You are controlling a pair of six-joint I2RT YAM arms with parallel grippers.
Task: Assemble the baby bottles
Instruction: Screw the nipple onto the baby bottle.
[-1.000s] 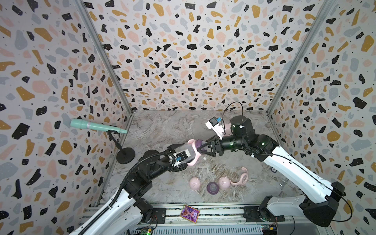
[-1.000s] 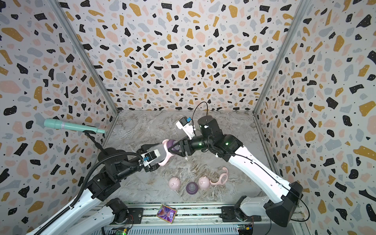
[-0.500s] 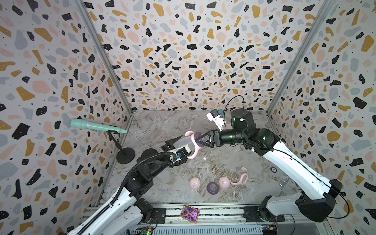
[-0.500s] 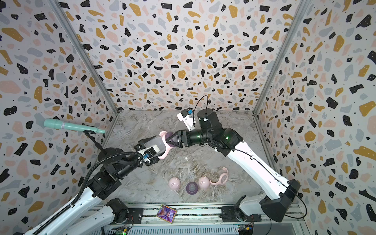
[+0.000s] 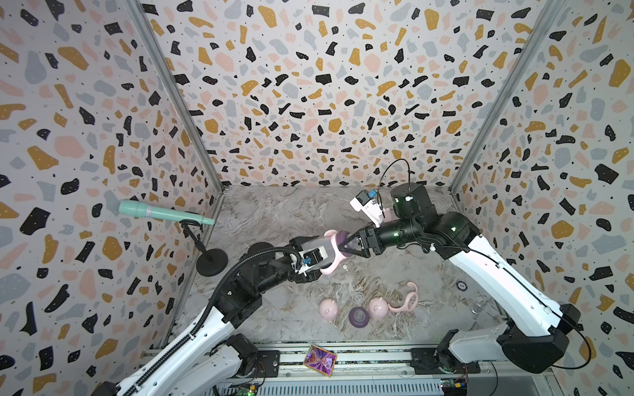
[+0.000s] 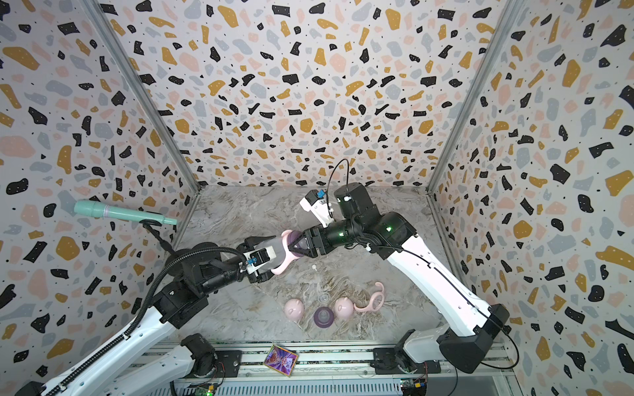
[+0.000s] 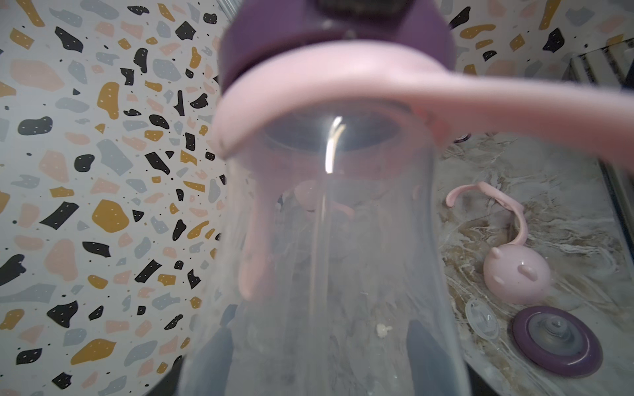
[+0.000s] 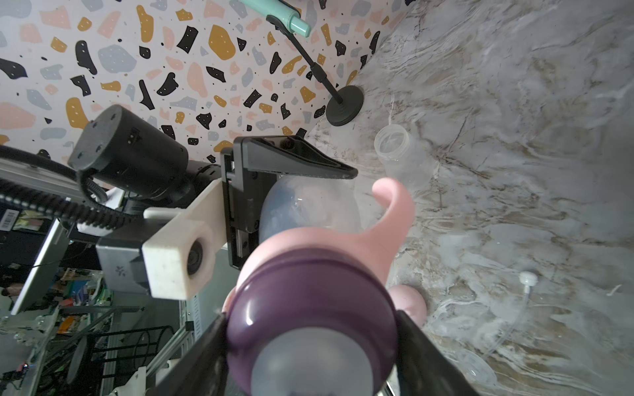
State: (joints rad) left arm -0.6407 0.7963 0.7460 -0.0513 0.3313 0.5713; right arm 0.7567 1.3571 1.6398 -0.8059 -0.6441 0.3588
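Note:
A clear baby bottle [image 5: 317, 247] [image 6: 272, 252] [image 7: 326, 257] hangs lying sideways above the middle of the table. My left gripper [image 5: 320, 253] [image 6: 271, 256] [image 7: 319, 360] is shut on its body. A pink two-handled collar [image 5: 330, 236] [image 7: 343, 79] [image 8: 377, 233] sits at its neck, with a purple teat ring [image 5: 342, 240] [image 6: 294, 238] [image 8: 308, 308] against it. My right gripper [image 5: 347, 245] [image 6: 299, 245] [image 8: 310, 360] is shut on that ring from the other side. A second clear bottle [image 8: 401, 154] stands on the table under the left arm.
Near the front lie two pink dome caps [image 5: 328, 308] [image 5: 378, 306], a purple ring with teat [image 5: 359, 317], a loose pink collar [image 5: 408, 298] and a clear disc [image 5: 357, 298]. A microphone stand [image 5: 211, 262] occupies the left side. A small card [image 5: 319, 360] rests on the front rail.
Both arms have carried the bottle slightly up and toward the back, then a little to the right. The right wrist has turned somewhat. Both grips are unchanged.

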